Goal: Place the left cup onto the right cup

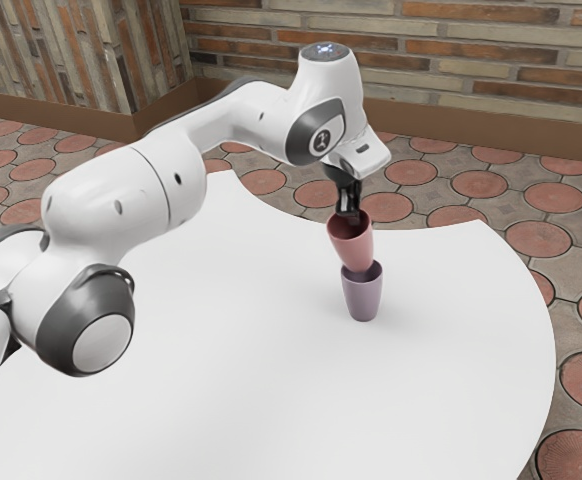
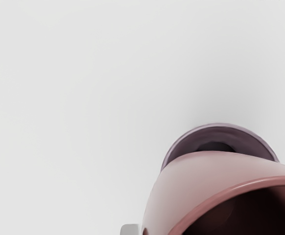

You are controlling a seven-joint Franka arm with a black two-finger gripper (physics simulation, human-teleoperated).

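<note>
Hand (image 1: pixel 347 213) clamps pink cup (image 1: pixel 351 243), held above purple cup (image 1: pixel 362 294).

Single white Franka arm (image 1: pixel 171 170), entering from the exterior view's left and reaching toward the pink cup (image 1: pixel 351 243). Its grey-capped lower joint (image 1: pixel 91 330) sits well apart from the cup on the exterior view's left. The forearm rises to the wrist (image 1: pixel 321 120), which stands just above the cup. The black gripper (image 1: pixel 348 210) points downward, its jaws drawn narrow and pinching the cup's rim.
</note>
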